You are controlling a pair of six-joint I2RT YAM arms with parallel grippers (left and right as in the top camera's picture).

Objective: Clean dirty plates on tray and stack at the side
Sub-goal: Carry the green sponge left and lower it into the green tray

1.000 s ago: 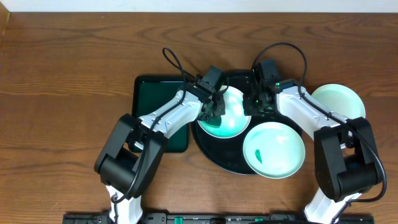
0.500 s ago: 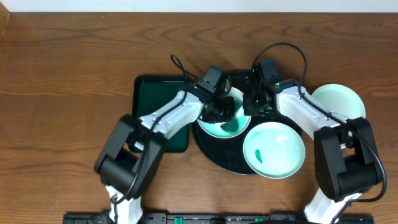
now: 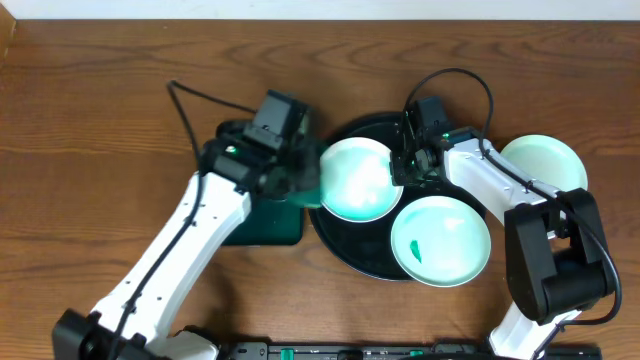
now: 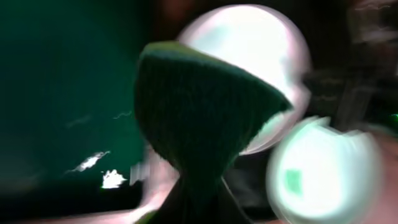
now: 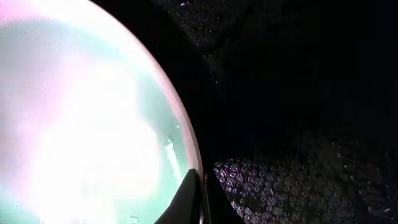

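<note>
Your right gripper (image 3: 404, 166) is pinched on the right rim of the round pale-mint plate (image 3: 355, 180), which lies on the far side of the large glossy black round tray (image 3: 345, 245) — the right wrist view shows its fingertips (image 5: 188, 198) together on that edge. Your left gripper (image 3: 303, 170) hangs over the dark green rectangular tray (image 3: 280, 226), just beside the plate's left rim, its jaws clamped on a blurred dark green wedge-shaped pad (image 4: 199, 118). A smeared plate (image 3: 440, 240) overhangs the black tray's near right edge — a third plate (image 3: 543, 160) sits on the brown wooden table (image 3: 100, 150).
</note>
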